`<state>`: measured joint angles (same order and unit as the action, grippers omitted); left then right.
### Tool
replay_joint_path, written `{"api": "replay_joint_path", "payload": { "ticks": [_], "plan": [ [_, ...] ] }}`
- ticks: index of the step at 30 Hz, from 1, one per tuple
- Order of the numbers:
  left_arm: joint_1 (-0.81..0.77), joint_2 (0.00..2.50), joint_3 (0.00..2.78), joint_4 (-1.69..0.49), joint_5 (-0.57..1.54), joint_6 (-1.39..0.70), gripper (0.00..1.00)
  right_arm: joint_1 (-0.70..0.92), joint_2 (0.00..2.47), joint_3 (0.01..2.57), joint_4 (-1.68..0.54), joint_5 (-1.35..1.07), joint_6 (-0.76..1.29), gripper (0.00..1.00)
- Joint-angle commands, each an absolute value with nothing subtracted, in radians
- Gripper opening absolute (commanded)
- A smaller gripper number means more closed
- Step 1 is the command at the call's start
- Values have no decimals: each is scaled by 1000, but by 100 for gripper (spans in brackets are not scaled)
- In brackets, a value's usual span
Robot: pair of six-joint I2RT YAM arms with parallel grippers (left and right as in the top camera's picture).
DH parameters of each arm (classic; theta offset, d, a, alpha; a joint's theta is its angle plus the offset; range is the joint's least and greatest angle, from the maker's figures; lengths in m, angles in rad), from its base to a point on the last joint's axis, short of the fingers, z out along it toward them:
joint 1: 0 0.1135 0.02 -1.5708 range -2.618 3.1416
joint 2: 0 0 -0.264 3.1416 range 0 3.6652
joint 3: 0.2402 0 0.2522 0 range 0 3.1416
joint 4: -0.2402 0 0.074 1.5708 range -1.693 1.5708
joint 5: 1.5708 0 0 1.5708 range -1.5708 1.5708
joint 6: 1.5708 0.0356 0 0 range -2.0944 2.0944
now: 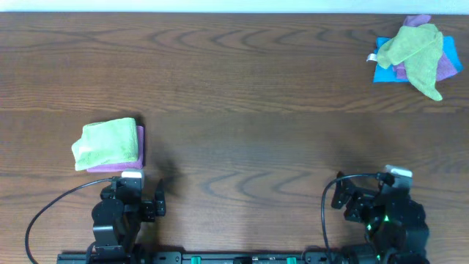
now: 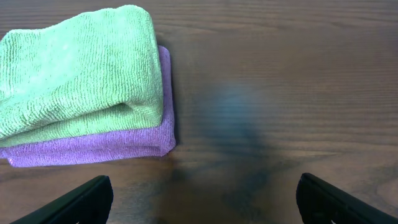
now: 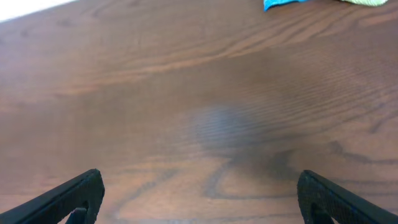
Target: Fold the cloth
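A folded green cloth (image 1: 108, 143) lies on top of a folded purple cloth (image 1: 139, 150) at the left of the table, just beyond my left gripper (image 1: 132, 192). In the left wrist view the green cloth (image 2: 74, 71) sits on the purple cloth (image 2: 93, 146), ahead and to the left of the open, empty left gripper (image 2: 202, 196). A loose pile of unfolded cloths (image 1: 416, 50), green over purple and blue, lies at the far right corner. My right gripper (image 1: 374, 198) is open and empty over bare wood (image 3: 199, 193), far from the pile.
The wooden table (image 1: 249, 95) spans the view, with its far edge at the top. The blue edge of the pile (image 3: 280, 4) shows at the top of the right wrist view. Cables run from both arm bases at the near edge.
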<state>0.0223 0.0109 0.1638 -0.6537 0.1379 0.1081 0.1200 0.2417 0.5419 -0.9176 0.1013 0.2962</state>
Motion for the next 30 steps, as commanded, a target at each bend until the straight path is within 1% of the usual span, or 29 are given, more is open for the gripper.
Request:
{"api": "replay_joint_path", "payload": {
  "ticks": [1,3,9,13,19,28,30],
  "plan": [
    [17,4,160,-665,126,104,95,110,222,490,-907,47,141,99],
    [17,4,160,-665,126,104,95,110,190,453,-885,20,69,99],
    [17,4,160,-665,126,104,95,97,96,357,-864,-6,-15,99],
    [17,4,160,-665,126,104,95,56,53,312,-865,-12,-68,99],
    [17,4,160,-665,126,104,95,-9,5,248,-865,-28,-94,99],
    [17,4,160,-665,126,104,95,-12,5,192,-852,-34,-101,99],
    [17,4,160,-665,126,104,95,-12,5,192,-852,-30,-61,99]
  ]
}}
